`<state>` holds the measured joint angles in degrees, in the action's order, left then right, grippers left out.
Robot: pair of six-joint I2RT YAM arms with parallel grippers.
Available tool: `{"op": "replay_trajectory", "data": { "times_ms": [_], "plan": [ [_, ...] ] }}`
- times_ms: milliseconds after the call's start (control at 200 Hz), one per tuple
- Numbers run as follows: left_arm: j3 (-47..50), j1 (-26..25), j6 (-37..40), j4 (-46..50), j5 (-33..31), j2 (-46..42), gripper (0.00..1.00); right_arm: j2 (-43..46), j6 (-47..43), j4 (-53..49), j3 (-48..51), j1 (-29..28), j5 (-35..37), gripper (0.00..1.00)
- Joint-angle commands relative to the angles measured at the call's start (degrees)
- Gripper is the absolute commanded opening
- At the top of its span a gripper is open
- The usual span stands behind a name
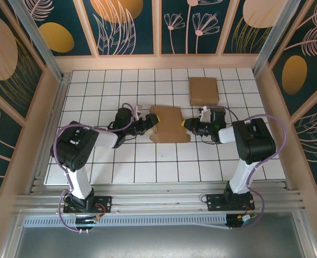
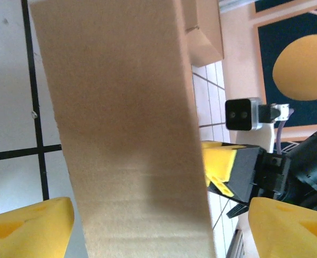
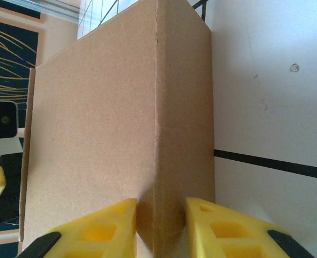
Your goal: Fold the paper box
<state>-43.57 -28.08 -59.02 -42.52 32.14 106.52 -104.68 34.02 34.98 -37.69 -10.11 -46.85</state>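
Observation:
The brown paper box lies partly folded in the middle of the table, between both grippers. My left gripper is at its left end, open. In the left wrist view a blurred cardboard panel stands between the wide-apart yellow fingers, with a gap on the right side. My right gripper is at the box's right end. In the right wrist view its jaws are partly open at an upright folded wall of the box. The right gripper's yellow finger shows beyond the panel.
A second, closed brown box lies flat at the back right, just behind the right gripper. The white gridded table has free room in front of the box and to the far left. Wooden walls border the table.

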Motion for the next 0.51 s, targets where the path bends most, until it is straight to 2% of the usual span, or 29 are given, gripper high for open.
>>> {"op": "replay_trajectory", "data": {
  "times_ms": [0,135,205,345,405,501],
  "plan": [
    [-1.1,-0.7,-3.0,-2.3,-0.2,3.4,0.84,-3.2,-0.4,-7.5,2.3,0.2,3.6,0.28],
    [-0.5,-0.8,-6.9,-8.5,-0.6,5.3,0.84,-3.7,0.4,-6.4,2.5,0.1,3.3,0.28],
    [-1.2,-1.4,-8.8,-12.0,1.0,6.1,0.79,-3.6,0.8,-6.1,2.6,0.0,3.0,0.28],
    [-2.4,-2.0,-10.4,-12.0,0.7,5.4,0.66,-2.2,0.7,-6.7,2.6,-0.1,2.7,0.31],
    [-2.0,-2.1,-12.0,-11.9,-0.1,4.7,0.63,-0.5,0.8,-7.5,2.7,-0.1,3.1,0.36],
    [-1.1,-2.1,-13.7,-9.9,-1.6,2.7,0.59,4.1,-0.8,-11.5,1.9,0.0,4.7,0.5]
  ]
}}
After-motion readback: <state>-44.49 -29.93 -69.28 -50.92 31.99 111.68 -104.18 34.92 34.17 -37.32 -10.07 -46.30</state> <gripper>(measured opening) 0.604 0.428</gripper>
